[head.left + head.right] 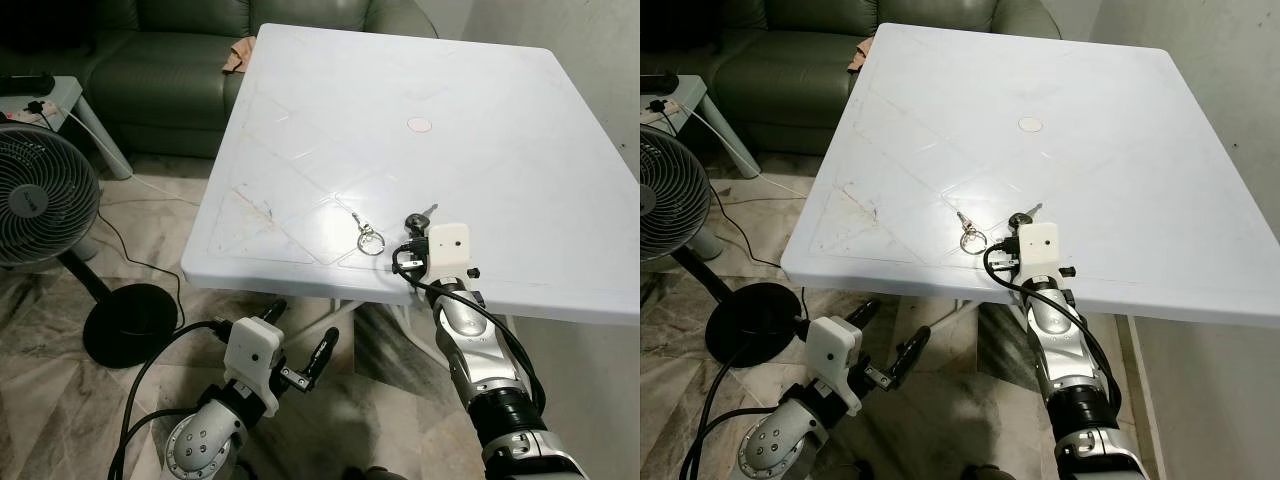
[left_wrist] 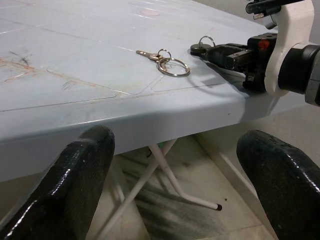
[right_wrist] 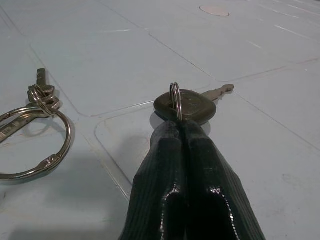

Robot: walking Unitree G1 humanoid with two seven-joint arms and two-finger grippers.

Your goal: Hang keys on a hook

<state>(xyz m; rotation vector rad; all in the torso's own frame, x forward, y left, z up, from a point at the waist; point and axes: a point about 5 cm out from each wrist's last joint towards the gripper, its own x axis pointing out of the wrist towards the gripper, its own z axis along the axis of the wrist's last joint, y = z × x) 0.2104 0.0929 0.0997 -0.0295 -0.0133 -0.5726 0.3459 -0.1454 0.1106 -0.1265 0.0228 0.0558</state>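
White bench [image 1: 480, 110]: a black-headed key [image 3: 187, 105] lies flat near the front edge, its small ring standing upright. The right hand [image 3: 185, 137] rests on the bench surface, fingers pressed together, their tips touching the key's head and ring; a firm grip cannot be confirmed. A loose key ring [image 1: 370, 240] with a small key attached lies just beside it, apart. The left hand [image 1: 300, 345] hangs in front of the front edge, fingers spread wide, holding nothing.

White table [image 1: 470, 110], brown scuffs lower left; silver key ring [image 1: 370, 240]; black-headed key [image 3: 186, 106]; dark green sofa [image 1: 170, 60]; grey-brown marbled floor [image 1: 60, 400].
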